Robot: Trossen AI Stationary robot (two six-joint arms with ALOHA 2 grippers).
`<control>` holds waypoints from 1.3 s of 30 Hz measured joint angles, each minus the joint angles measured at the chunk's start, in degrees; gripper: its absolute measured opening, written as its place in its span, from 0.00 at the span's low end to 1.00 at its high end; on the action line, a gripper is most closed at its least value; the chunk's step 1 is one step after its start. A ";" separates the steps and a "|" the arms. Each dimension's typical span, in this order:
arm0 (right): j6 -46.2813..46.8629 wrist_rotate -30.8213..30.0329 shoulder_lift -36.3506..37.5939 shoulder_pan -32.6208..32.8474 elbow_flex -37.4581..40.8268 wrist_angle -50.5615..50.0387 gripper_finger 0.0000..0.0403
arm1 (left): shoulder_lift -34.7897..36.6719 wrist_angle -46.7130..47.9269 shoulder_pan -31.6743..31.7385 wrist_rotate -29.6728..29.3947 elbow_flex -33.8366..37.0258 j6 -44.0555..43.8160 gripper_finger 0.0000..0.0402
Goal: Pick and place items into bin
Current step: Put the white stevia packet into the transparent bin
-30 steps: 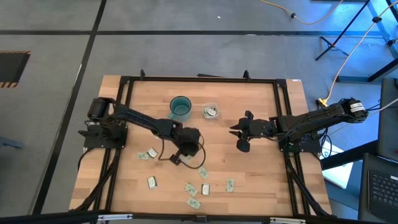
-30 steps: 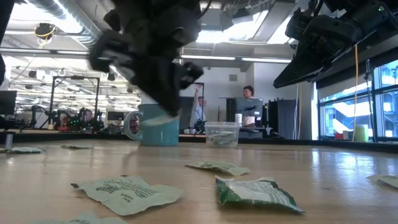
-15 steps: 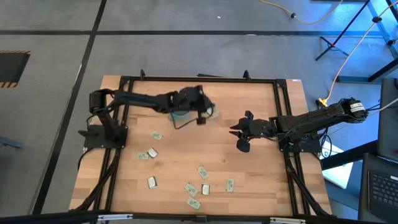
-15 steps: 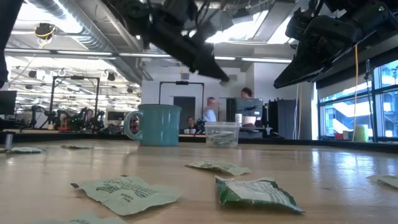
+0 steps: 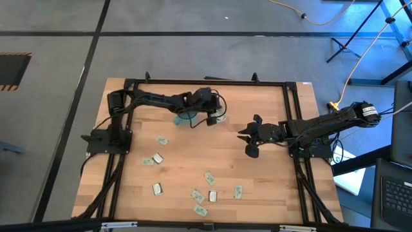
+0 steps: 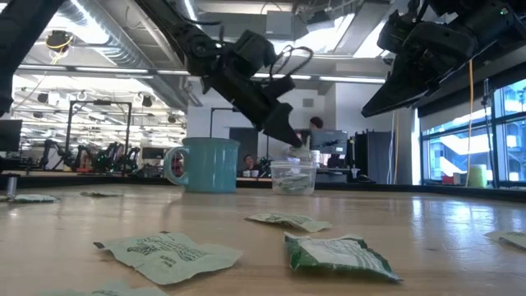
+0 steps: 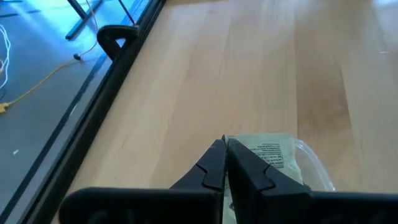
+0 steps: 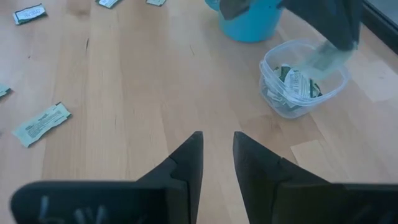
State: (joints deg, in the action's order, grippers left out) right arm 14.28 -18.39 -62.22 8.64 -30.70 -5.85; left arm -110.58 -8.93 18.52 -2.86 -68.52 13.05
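Left gripper over the bin

The left gripper is pinched on a pale green packet, and the clear bin sits right under it. Off to that side, the right gripper waits apart, half open, holding nothing.

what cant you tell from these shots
- How many packets fill the cup: high view, arm covers it.
- Print on the table packets: too small everywhere.
- Mug: high view, mostly under the arm.
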 joint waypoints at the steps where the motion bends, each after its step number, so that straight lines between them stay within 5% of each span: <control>1: 0.00 0.00 0.00 0.00 0.00 0.00 0.23 | -0.18 0.32 -0.02 -0.07 -0.02 -0.02 0.02; 12: 0.06 0.01 0.00 0.00 0.00 -0.36 0.23 | -2.14 4.21 -0.20 -0.91 -0.02 0.14 0.04; 27: 0.24 0.01 0.00 0.00 0.00 -1.42 0.23 | 4.11 10.66 -2.20 -2.30 -1.98 5.26 0.23; 39: 1.96 0.01 0.00 0.02 -0.02 -1.98 0.23 | 15.45 34.34 -12.63 13.39 -2.03 16.68 0.21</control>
State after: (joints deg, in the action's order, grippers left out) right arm 16.24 -18.39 -62.22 8.67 -30.72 -7.83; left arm -95.14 25.42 5.90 10.54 -70.55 29.73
